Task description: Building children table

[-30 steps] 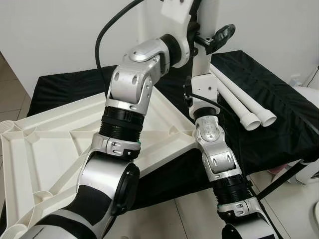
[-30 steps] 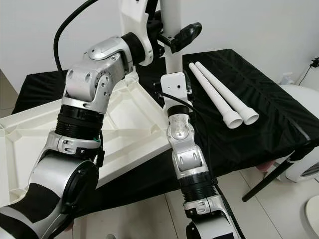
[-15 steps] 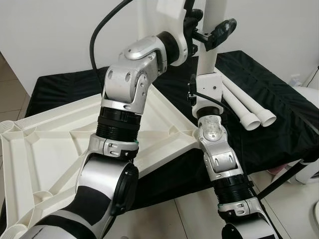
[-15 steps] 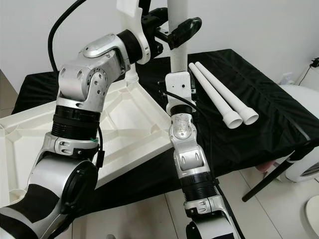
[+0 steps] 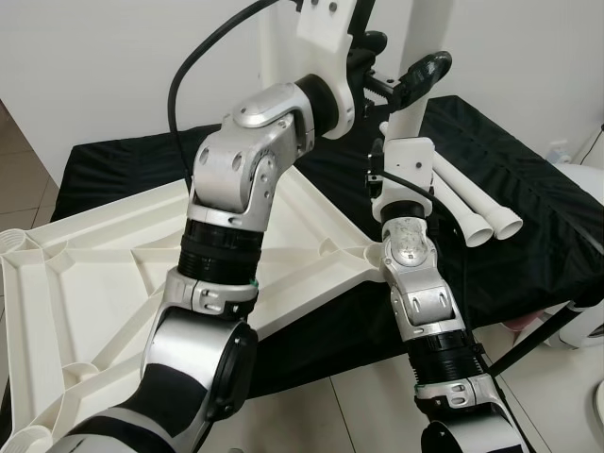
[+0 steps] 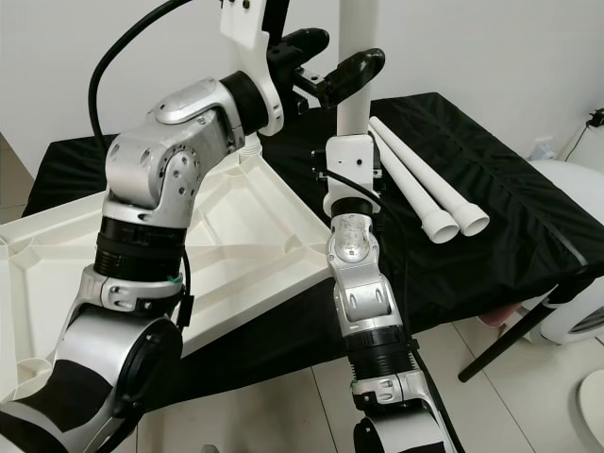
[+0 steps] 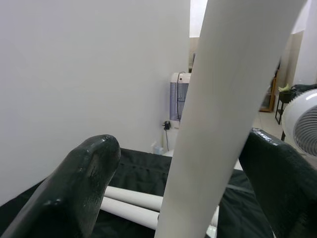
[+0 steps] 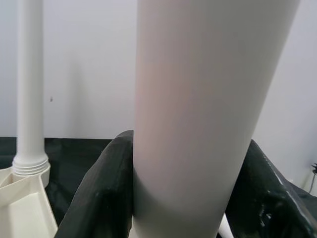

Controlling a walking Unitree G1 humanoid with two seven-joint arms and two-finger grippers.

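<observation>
Right gripper (image 8: 190,198) is clamped on an upright white leg (image 6: 356,66), held vertical, probably for socketing into the tabletop (image 5: 85,283). Left gripper (image 7: 183,193) brackets the same leg; contact unclear. Two spare legs (image 6: 425,193) lie alongside on the black cloth (image 6: 491,170).

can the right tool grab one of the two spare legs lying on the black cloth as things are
Probably not yet: the right tool is shut on the upright leg. The two spare legs lie uncovered just right of that arm, so the way looks free once it lets go.
</observation>
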